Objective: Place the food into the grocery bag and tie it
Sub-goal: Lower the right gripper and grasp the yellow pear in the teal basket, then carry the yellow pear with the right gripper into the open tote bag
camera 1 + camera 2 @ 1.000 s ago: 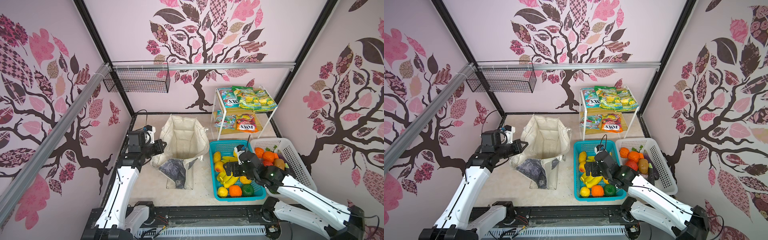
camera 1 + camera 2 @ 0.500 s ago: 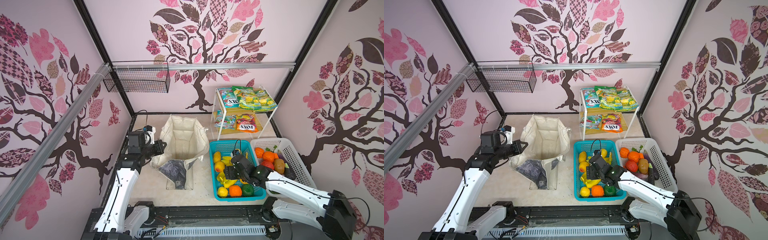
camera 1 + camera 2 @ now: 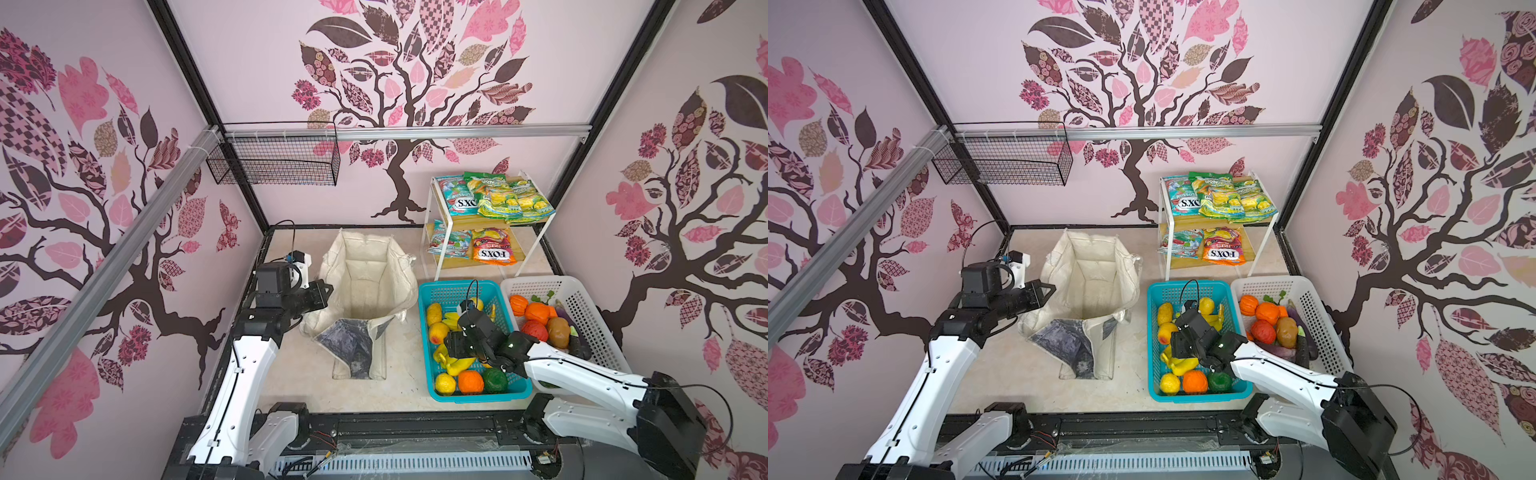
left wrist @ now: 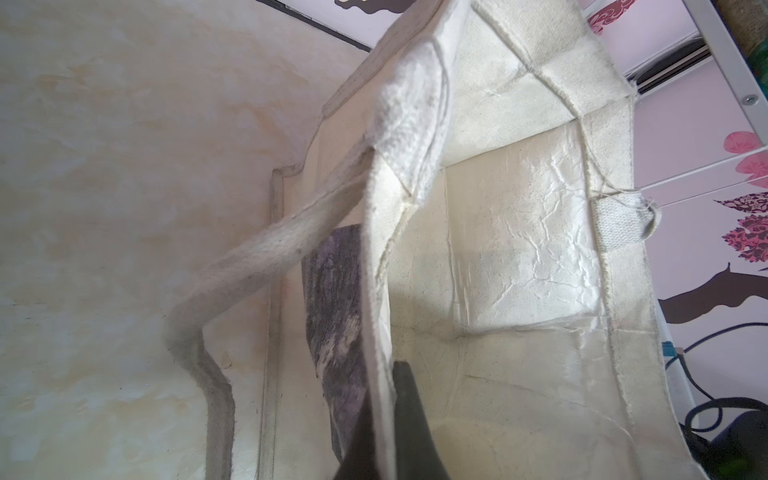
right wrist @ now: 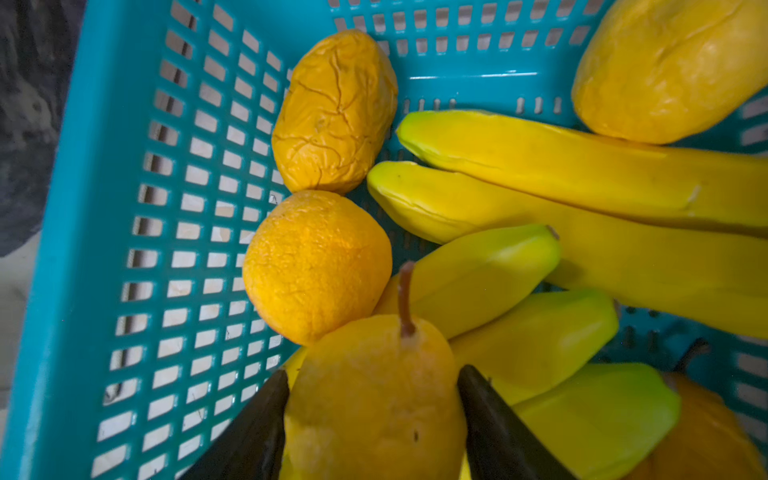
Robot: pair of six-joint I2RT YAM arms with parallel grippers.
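Beige tabletop is carrying everything: my left gripper is pinching the grocery bag by its rim, propping it open for loading. My right gripper is straddling a yellow pear in the teal basket; clamped or not, I cannot tell.

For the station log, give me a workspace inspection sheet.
Surface: beige marbled tabletop, no spills.
Job's things: cream canvas tote bag open, looks empty; yellow toy pear in teal plastic basket; toy vegetables in white plastic basket; glossy snack packets on white-framed shelf.
Clutter: nothing seen.
Grippers: left gripper shut on the bag's rim; right gripper flanks the pear, grip unclear.
Cables: black cable loops at both wrists.
Surroundings: black wire basket, pink tree-patterned walls.
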